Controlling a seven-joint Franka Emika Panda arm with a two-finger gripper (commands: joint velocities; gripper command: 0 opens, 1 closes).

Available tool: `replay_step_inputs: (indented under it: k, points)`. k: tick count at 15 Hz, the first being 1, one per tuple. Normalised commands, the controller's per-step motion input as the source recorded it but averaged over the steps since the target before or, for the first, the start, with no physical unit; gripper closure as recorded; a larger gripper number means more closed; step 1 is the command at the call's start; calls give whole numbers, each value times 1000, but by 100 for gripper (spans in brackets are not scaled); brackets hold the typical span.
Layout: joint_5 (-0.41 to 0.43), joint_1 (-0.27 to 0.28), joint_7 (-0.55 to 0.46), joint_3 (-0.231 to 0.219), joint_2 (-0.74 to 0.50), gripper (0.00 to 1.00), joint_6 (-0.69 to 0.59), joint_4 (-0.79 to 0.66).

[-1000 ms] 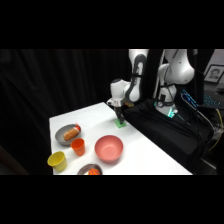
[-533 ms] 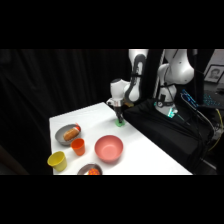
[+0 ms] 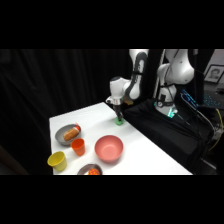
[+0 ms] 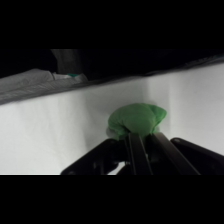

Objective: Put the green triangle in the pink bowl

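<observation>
The green triangle (image 3: 119,121) rests on the white table (image 3: 95,117) close to its far right edge. My gripper (image 3: 118,113) comes straight down on it, shut on the triangle. In the wrist view the green triangle (image 4: 136,119) fills the middle, and the gripper (image 4: 145,137) has its two dark fingers pressed close together at the triangle's near side, hiding its lower part. The pink bowl (image 3: 109,148) sits nearer the front of the table, well apart from the gripper; the wrist view does not show it.
A grey metal bowl with orange food (image 3: 68,133) stands at the left, an orange cup (image 3: 78,146) beside the pink bowl, a yellow cup (image 3: 57,160) at the front left, and a second metal bowl (image 3: 91,171) at the front edge. Black cloth (image 3: 165,137) borders the table's right side.
</observation>
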Motion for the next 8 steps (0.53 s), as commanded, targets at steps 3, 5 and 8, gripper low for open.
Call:
replay_step_inputs:
  k: [3, 5, 8]
  points:
    - [-328, 183, 240, -185, -465, 95, -363, -52]
    - [-299, 134, 238, -97, -452, 95, -372, -21]
    - [-257, 85, 211, -39, -448, 94, -360, -19]
